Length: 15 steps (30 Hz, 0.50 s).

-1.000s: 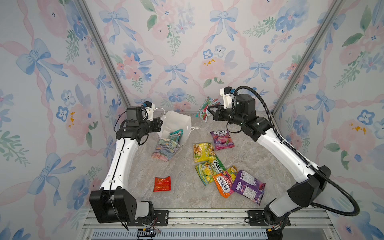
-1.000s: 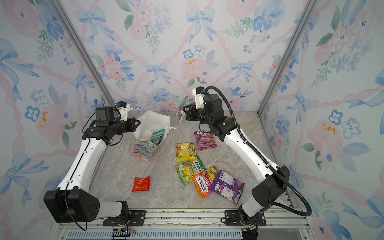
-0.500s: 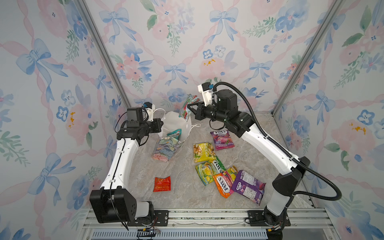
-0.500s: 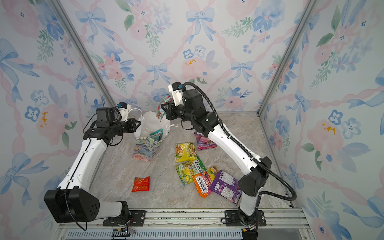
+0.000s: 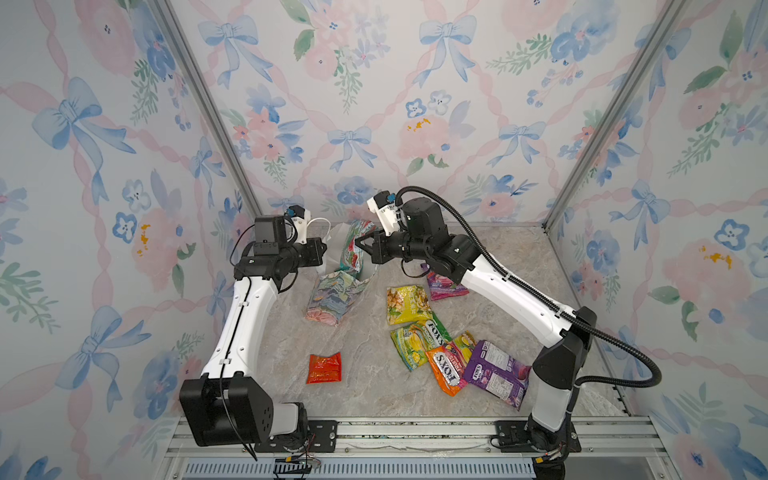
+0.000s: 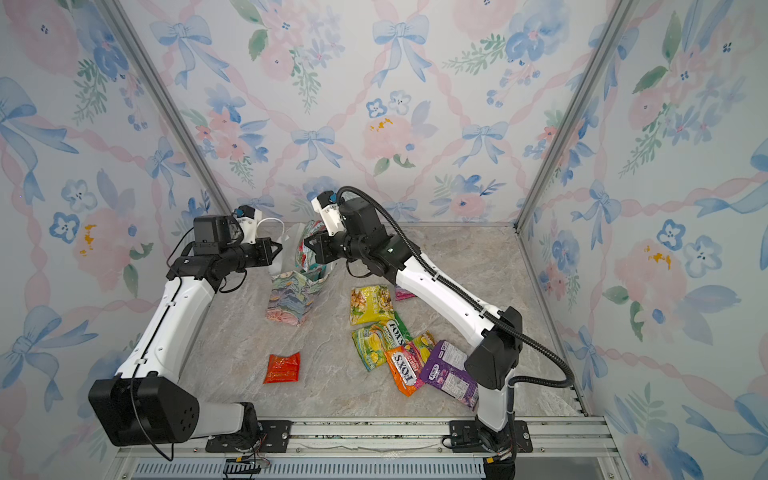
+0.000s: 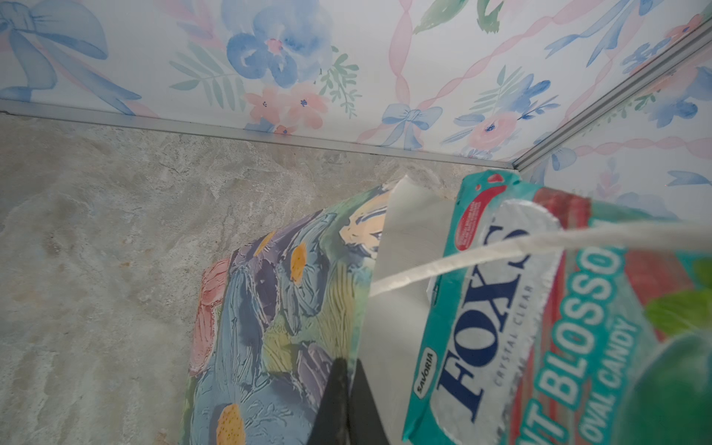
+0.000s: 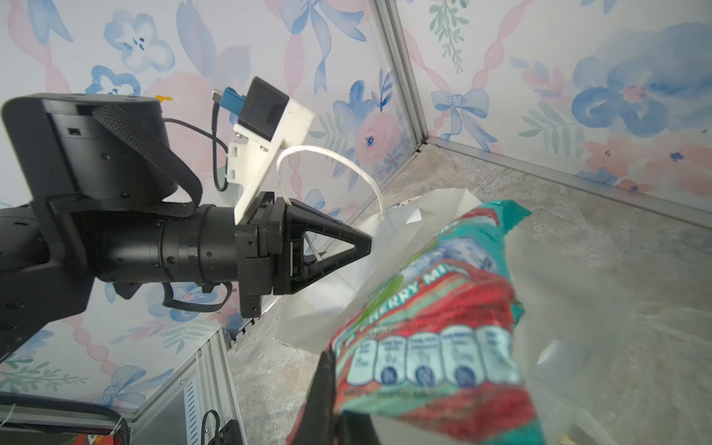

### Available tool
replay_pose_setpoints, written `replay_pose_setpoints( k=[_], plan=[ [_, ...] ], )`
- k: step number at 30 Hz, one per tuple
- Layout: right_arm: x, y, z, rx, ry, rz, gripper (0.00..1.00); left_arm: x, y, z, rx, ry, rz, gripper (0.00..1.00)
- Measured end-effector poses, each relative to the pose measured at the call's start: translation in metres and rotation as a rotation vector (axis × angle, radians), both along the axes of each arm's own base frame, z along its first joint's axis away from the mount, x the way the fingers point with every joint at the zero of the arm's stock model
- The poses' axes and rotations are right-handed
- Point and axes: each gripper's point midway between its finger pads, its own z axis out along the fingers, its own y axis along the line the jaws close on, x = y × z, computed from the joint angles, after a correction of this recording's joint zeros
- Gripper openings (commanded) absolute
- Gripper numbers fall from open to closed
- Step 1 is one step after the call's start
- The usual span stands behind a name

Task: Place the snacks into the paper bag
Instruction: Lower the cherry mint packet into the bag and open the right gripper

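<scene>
The paper bag (image 5: 332, 296) (image 6: 291, 297) stands at the back left of the table (image 5: 374, 399) with its mouth open. The left claw (image 5: 323, 252) (image 8: 364, 244) is pinched tight on the bag's top edge. A white cord handle (image 8: 331, 158) loops up beside it.

The right claw (image 5: 362, 246) (image 6: 309, 245) is squeezed shut on a teal and red packet (image 5: 353, 241) (image 8: 424, 327). It holds the packet up on end right at the bag's mouth.

In the left wrist view, a teal FOX'S packet (image 7: 501, 308) rests against the bag's white inside. I cannot tell if it is the held one.

The other snacks lie flat on the table, to the right of the bag. There is a yellow packet (image 5: 407, 303) and a pink packet (image 5: 444, 287) partly under the right arm. A green and yellow packet (image 5: 415, 343), an orange packet (image 5: 446, 370) and a purple packet (image 5: 496, 372) lie in an overlapping bunch. A small red-orange packet (image 5: 324, 368) lies alone near the front.
</scene>
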Motion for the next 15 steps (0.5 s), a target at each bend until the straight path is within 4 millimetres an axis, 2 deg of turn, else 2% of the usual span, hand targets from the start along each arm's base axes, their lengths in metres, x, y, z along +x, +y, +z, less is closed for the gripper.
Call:
replay_pose_setpoints(
  k=[6, 15],
  plan=[
    [0.001, 0.009, -0.015, -0.014, 0.025, 0.02, 0.0, 0.0, 0.0, -0.003, 0.001, 0.004, -0.001, 0.0],
    [0.018, 0.041, -0.062, -0.05, 0.108, 0.054, 0.0, 0.0, 0.001, -0.004, 0.001, 0.007, 0.002, 0.0]
  ],
)
